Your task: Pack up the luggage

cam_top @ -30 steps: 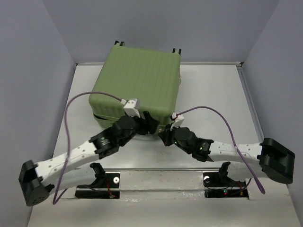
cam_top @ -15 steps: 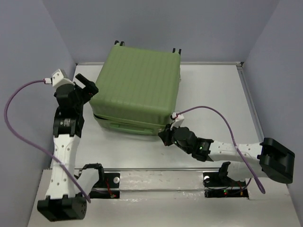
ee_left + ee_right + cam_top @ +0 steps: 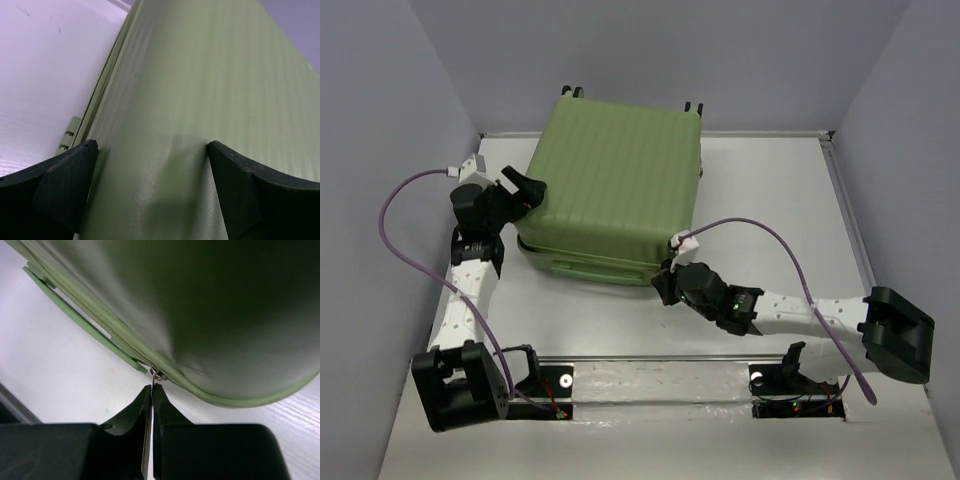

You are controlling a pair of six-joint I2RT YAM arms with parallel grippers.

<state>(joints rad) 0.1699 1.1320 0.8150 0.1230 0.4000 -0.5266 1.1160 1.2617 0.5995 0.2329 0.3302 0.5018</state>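
Observation:
The luggage [image 3: 615, 180], a light-green ribbed suitcase, lies closed flat on the white table. My left gripper [image 3: 527, 192] is at its left side and stands open. In the left wrist view the green shell [image 3: 200, 75] fills the space between the two black fingertips [image 3: 75, 170], which rest against it. My right gripper [image 3: 666, 284] is at the suitcase's near right corner. Its jaws [image 3: 152, 388] are shut on the small metal zipper pull [image 3: 156, 375] where it hangs from the seam.
Black caster wheels [image 3: 572, 92] stick out at the suitcase's far edge. A flat green handle strip [image 3: 75, 315] runs along its near side. Grey walls close in the table on three sides. Purple cables [image 3: 400, 230] loop off both arms.
My left arm has swung from the suitcase's near edge round to its left side, and its gripper has opened wide. The right gripper has stayed shut at the near corner.

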